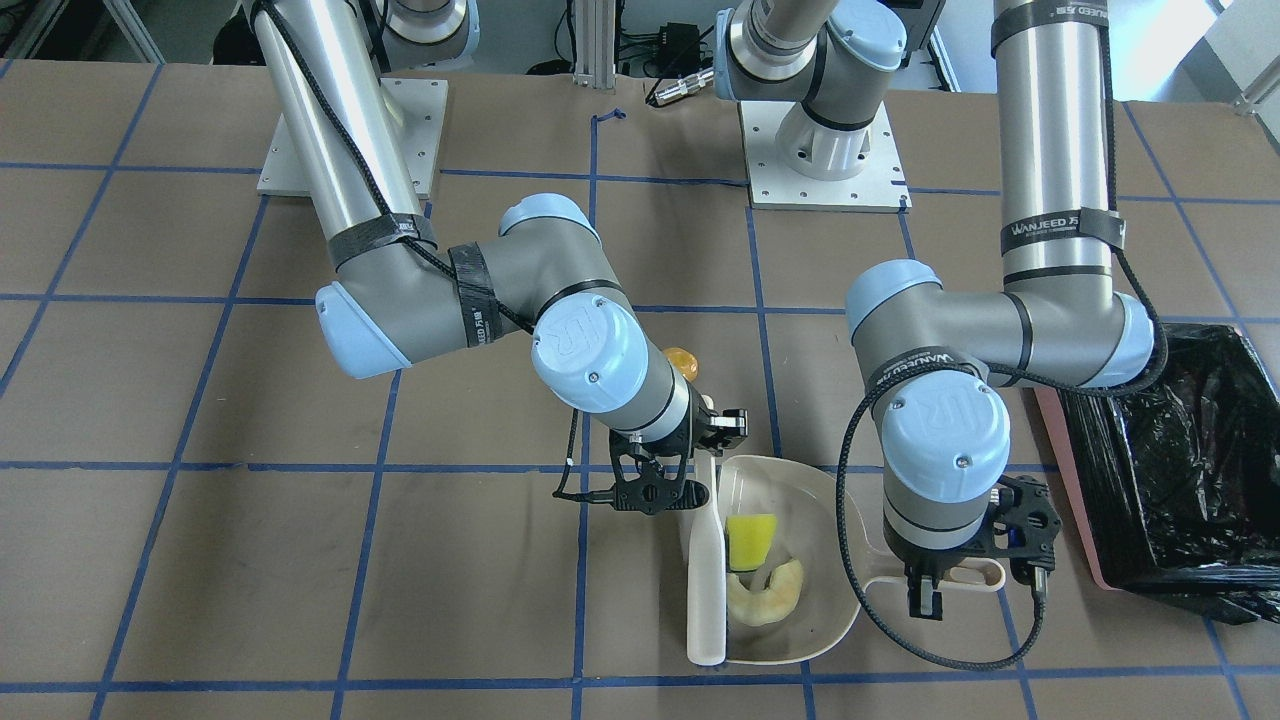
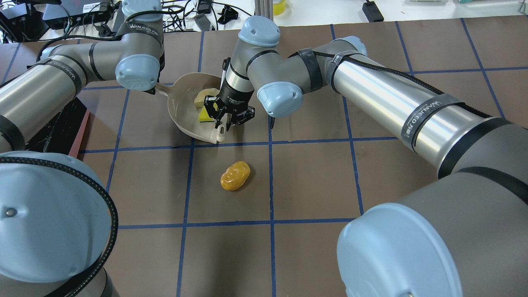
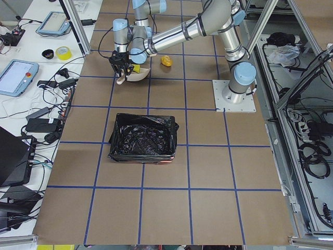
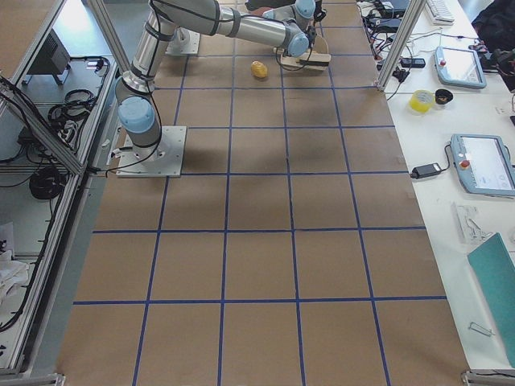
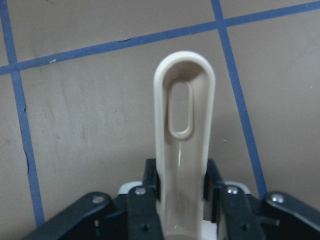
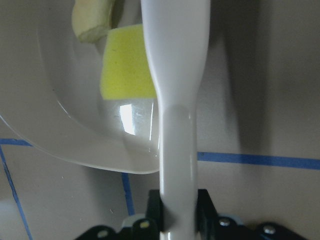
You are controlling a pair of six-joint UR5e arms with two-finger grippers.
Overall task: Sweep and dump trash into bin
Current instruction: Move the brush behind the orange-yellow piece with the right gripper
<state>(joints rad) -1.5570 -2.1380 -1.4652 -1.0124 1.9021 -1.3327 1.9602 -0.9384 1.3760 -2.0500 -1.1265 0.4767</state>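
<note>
The beige dustpan point(image 1: 815, 520) is held above the table with the yellow-green wedge point(image 1: 750, 538) and the pale cream rind point(image 1: 766, 596) inside it. My left gripper point(image 1: 938, 592) is shut on the dustpan's handle point(image 5: 184, 125). My right gripper point(image 1: 690, 445) is shut on a white sweeping tool point(image 1: 705, 600) that rests along the dustpan's open mouth. The wedge point(image 6: 125, 70) lies right beside the tool. The amber-yellow lump point(image 2: 235, 175) lies alone on the table, apart from the dustpan. The pink-sided bin point(image 1: 1180, 460) with its black bag stands beyond my left arm.
The brown table cover carries a blue tape grid. The bin point(image 3: 143, 138) is about one grid square from the dustpan point(image 3: 136, 77). Both arm base plates point(image 1: 825, 160) are at the table's robot side. Screens and cables lie off the table's edge.
</note>
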